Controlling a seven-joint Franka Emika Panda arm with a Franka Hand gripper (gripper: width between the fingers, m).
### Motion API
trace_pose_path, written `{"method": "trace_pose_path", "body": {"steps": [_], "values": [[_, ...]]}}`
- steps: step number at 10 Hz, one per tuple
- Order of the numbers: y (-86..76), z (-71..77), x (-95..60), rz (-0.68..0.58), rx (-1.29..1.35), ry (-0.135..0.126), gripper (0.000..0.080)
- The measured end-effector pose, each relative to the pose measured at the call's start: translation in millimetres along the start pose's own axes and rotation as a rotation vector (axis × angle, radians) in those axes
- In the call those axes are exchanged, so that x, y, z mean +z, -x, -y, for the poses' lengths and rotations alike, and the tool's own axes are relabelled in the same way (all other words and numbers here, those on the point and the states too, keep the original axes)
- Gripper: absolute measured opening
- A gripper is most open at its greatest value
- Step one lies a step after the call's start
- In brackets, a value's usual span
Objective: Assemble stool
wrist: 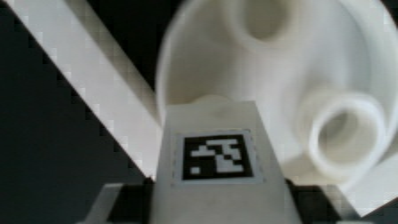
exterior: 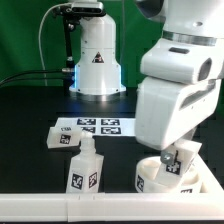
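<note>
My gripper has come down at the exterior view's lower right and is shut on a white stool leg with a square black-and-white tag. Dark fingers press both its sides. The leg stands against the round white seat, whose sockets show as round hollows beyond it. In the exterior view the seat lies on the black table under the gripper. A second leg stands upright near the front middle. A third leg lies on its side further left.
The marker board lies flat in the middle of the table. The arm's white base stands behind it. A long white rail runs along the front edge and appears beside the seat as a slanted rail.
</note>
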State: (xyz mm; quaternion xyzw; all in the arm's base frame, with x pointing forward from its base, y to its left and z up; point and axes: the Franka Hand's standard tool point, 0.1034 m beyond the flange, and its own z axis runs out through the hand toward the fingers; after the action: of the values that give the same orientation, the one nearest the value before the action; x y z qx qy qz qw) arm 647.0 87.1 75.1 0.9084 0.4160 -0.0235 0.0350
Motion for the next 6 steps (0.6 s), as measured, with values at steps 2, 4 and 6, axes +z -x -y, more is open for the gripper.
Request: {"method": "trace_pose_path", "body": {"steps": [2,4,6], "values": [[-0.4,0.7,0.6,0.000,0.126,-0.001,0.0335],[-1.2,0.7,3.3,-0.006,0.390,-0.015,0.0335],[-3.1,7.9,4.1,-0.004,0.825,-0.084,0.0335]]}}
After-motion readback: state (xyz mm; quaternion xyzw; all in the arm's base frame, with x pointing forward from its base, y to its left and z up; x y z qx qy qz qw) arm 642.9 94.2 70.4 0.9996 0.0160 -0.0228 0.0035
